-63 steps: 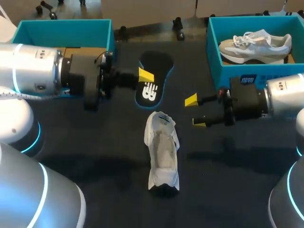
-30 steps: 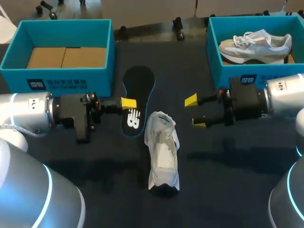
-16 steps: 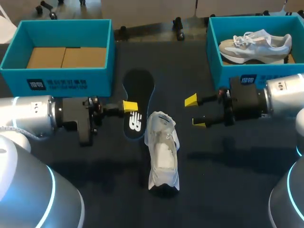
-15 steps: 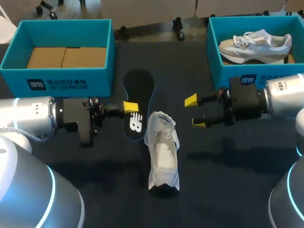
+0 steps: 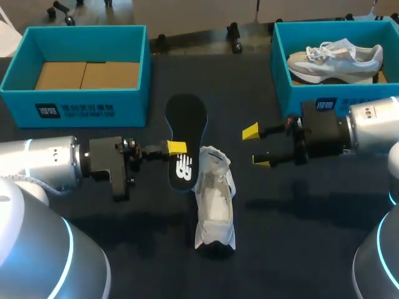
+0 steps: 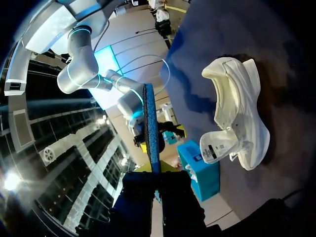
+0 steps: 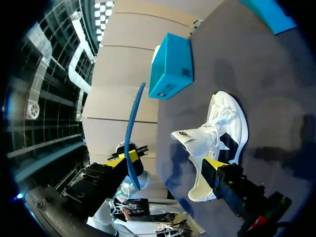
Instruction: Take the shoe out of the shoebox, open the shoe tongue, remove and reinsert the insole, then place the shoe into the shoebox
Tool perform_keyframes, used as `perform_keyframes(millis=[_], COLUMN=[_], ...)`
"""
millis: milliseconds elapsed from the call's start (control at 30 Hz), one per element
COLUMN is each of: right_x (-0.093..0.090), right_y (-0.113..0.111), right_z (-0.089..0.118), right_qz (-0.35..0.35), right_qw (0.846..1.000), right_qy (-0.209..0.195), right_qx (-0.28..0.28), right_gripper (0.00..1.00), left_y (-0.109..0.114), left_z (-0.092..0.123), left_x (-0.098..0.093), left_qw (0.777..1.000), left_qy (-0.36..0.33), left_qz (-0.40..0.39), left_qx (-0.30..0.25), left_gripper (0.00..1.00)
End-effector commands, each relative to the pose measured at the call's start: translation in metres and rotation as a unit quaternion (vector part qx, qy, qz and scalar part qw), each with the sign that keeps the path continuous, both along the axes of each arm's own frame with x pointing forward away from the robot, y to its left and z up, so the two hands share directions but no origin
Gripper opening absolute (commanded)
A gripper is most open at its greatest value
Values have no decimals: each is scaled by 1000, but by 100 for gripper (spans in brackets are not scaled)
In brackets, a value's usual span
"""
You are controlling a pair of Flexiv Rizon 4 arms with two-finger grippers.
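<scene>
Pinching insole (image 5: pixel 186 140) edge, left gripper (image 5: pixel 176 148) beside shoe (image 5: pixel 215 202), right gripper (image 5: pixel 256 147) spread

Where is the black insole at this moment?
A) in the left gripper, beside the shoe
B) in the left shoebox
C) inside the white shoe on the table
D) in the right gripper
A: the left gripper is shut on the black insole, holding it beside the white shoe; the right gripper stands open and empty.

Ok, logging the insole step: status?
Left gripper shut on insole, beside white shoe. Right gripper open, apart from shoe. Nothing between insole and shoe.
</scene>
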State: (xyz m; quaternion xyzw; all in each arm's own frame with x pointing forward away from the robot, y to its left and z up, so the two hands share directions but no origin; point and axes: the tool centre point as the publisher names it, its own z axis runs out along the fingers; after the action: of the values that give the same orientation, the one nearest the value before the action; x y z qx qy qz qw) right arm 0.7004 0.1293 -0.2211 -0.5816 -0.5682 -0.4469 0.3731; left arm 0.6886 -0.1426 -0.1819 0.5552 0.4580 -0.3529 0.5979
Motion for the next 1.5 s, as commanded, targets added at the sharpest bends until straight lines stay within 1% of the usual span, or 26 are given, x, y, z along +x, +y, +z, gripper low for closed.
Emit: perform_keyframes(millis=[33,733,900,1133,1233,1367,1500], right_x=[0,0,9,22,29,38,39], right_y=[2,2,3,21,26,36,38], right_z=[0,0,11,25,28,32,32], right_qz=[-1,-1,-18,-33,-47,-41,-41], right_qw=[1000,1000,1000,999,999,999,999], right_qy=[0,0,5,-3,-3,-8,-7], right_qx=[-1,-1,14,19,13,32,31], right_gripper=[100,100,100,100,100,100,100], left_y=[0,0,0,0,0,0,0], left_z=[0,0,0,0,0,0,0], left_x=[0,0,0,0,0,0,0], left_qw=[1000,1000,1000,1000,1000,1000,1000], left_qy=[-1,-1,-1,-1,-1,-1,-1], left_qz=[0,0,0,0,0,0,0], left_qx=[0,0,0,0,0,0,0], left_gripper=[0,0,0,0,0,0,0])
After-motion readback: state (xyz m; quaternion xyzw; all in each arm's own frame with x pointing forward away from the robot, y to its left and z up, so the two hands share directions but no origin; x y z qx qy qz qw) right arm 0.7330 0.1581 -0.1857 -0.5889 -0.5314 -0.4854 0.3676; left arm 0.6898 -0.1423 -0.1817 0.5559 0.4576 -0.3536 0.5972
